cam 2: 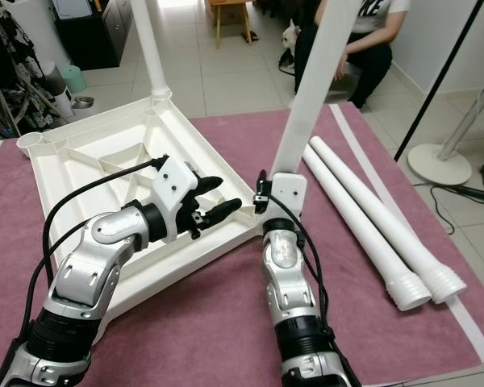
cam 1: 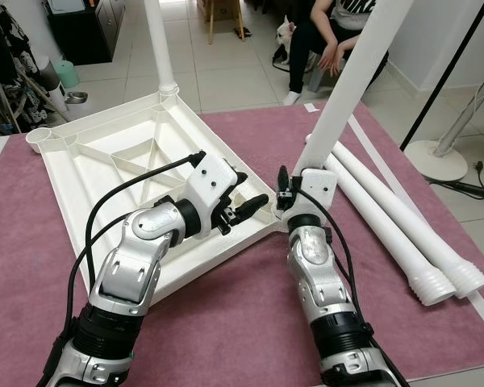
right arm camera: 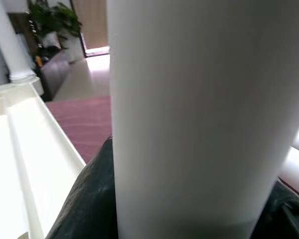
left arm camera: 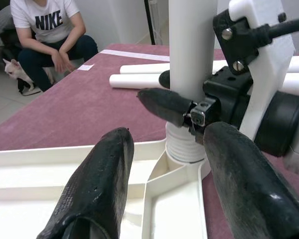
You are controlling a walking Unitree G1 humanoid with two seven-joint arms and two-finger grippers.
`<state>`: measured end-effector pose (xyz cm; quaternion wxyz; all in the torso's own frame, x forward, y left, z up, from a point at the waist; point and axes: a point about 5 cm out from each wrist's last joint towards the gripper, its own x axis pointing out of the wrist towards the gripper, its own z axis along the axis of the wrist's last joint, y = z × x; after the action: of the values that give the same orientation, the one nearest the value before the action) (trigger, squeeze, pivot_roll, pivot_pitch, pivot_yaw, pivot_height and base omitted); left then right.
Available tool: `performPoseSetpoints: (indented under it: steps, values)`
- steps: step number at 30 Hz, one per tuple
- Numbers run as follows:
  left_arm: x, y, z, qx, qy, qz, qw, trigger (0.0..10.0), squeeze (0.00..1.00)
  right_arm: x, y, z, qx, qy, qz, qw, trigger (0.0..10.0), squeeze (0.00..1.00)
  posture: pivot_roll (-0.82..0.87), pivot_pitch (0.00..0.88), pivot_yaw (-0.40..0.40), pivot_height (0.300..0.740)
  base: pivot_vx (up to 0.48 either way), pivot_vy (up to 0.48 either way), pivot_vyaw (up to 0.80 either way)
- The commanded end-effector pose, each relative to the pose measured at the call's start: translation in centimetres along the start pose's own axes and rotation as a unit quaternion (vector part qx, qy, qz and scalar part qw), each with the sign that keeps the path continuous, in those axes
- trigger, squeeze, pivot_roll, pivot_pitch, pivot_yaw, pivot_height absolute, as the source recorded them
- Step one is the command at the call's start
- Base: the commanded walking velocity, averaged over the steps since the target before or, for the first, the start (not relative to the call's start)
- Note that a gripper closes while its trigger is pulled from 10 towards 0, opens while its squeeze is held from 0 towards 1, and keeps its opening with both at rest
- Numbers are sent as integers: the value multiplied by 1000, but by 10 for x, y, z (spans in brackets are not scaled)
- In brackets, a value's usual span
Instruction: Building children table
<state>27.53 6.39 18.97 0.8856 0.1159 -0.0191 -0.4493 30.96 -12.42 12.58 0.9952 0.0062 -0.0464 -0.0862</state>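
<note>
The white table top [cam 1: 81, 161] lies upside down on a mauve mat. My right gripper [cam 1: 284, 197] is shut on a white table leg [cam 1: 347, 89], holding it upright and slightly tilted at the top's near right corner. In the left wrist view the leg's threaded end [left arm camera: 184, 147] sits in the corner socket. My left gripper [cam 1: 246, 197] hovers open just above the top, beside that corner, with nothing between its fingers [left arm camera: 104, 184]. The right wrist view looks straight at the held leg [right arm camera: 189, 114], with dark fingers [right arm camera: 84, 199] on either side.
Another leg [cam 1: 163, 44] stands in the far corner. Two loose legs [cam 1: 387, 218] lie on the mat to the right. The far left corner socket [cam 1: 40, 139] is open. A seated person [cam 1: 339, 32], a small dog [cam 1: 284, 32] and a fan base [cam 1: 436, 157] are beyond the mat.
</note>
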Motion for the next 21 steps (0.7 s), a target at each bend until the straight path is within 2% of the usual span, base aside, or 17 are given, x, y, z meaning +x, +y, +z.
performPoseSetpoints:
  steps: [1, 5, 14, 21]
  values:
    - [-3, 8, -3, -1, 9, 60, 998, 10000, 0, -11, -33, -41, -43, 107, -85, 990, 10000, 0, -10, 0, 104, 740, 0, 0, 0]
    - [-3, 8, -3, -1, 9, 60, 998, 10000, 0, -11, -34, -41, -46, 109, -91, 989, 10000, 0, -10, 0, 104, 740, 0, 0, 0]
    - [0, 8, -2, 0, 6, 60, 998, 10000, 0, -12, -39, -42, -107, 98, -118, 982, 10000, 0, -12, 0, 103, 740, 0, 0, 0]
    - [1, 8, -2, 0, 5, 61, 998, 10000, 0, -13, -38, -44, -123, 94, -142, 978, 10000, 0, -13, 0, 104, 740, 0, 0, 0]
